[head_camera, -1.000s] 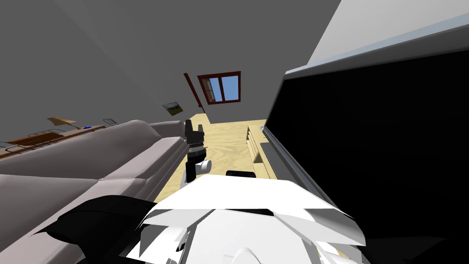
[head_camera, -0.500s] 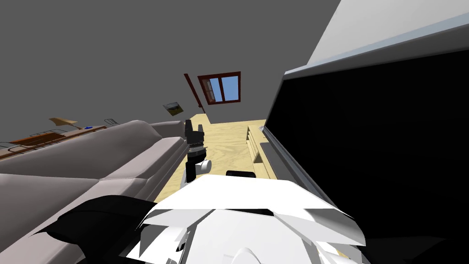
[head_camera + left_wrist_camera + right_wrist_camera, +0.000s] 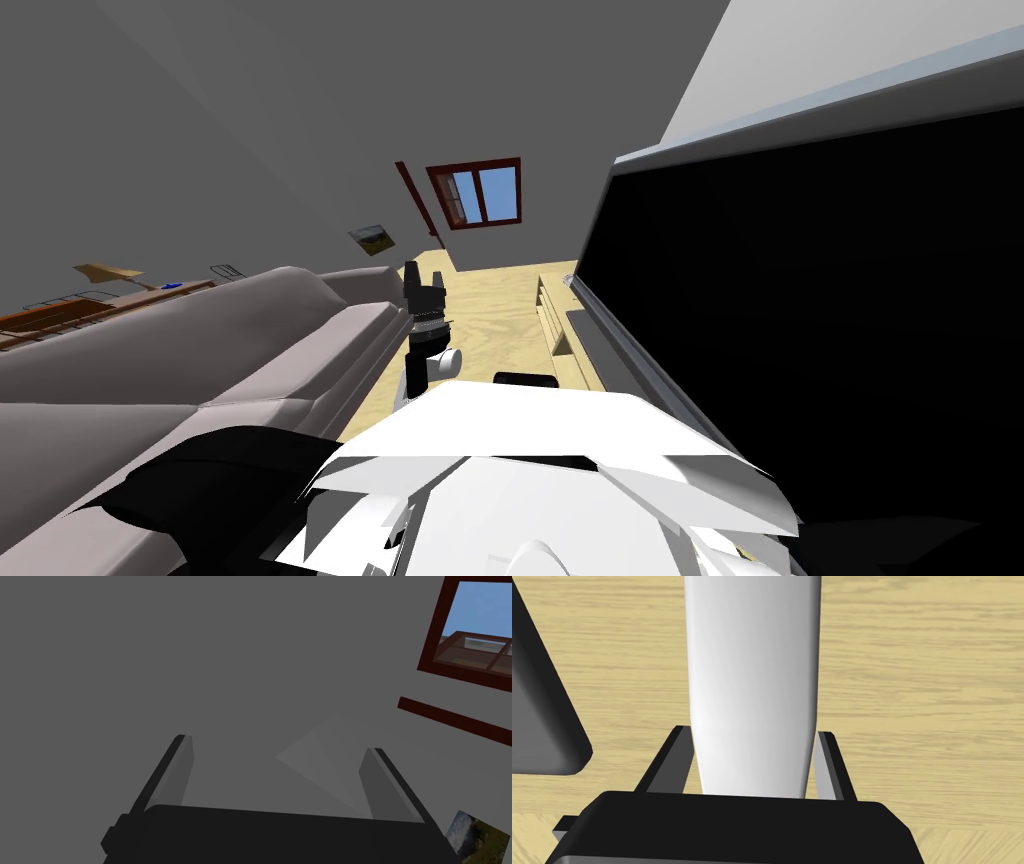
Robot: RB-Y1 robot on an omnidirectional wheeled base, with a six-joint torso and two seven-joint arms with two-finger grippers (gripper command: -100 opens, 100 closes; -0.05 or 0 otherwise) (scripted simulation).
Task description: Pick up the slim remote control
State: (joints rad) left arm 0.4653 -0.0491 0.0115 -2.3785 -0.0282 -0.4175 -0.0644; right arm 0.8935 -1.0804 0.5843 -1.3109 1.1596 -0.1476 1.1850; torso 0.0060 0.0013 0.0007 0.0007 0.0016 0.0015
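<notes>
The slim remote [image 3: 752, 651] is a long, smooth white body lying on a light wooden surface [image 3: 922, 676]. My right gripper [image 3: 752, 731] is shut on the remote's near end, with one finger pressed against each long side. The far end runs out of the right wrist view. My left gripper [image 3: 423, 288] is held up over the floor beside the sofa. In the left wrist view my left gripper [image 3: 277, 751] is open, with nothing between its fingers.
A dark grey slab [image 3: 542, 706] lies on the wood close beside the right gripper. A grey sofa [image 3: 250, 340] runs along my left. A big black screen [image 3: 820, 320] on a low wooden stand [image 3: 558, 325] stands on my right, with wooden floor [image 3: 500, 310] between them.
Only the room has shifted slightly in the head picture, so my whole body has moved a little. The left arm shows in the same place in it.
</notes>
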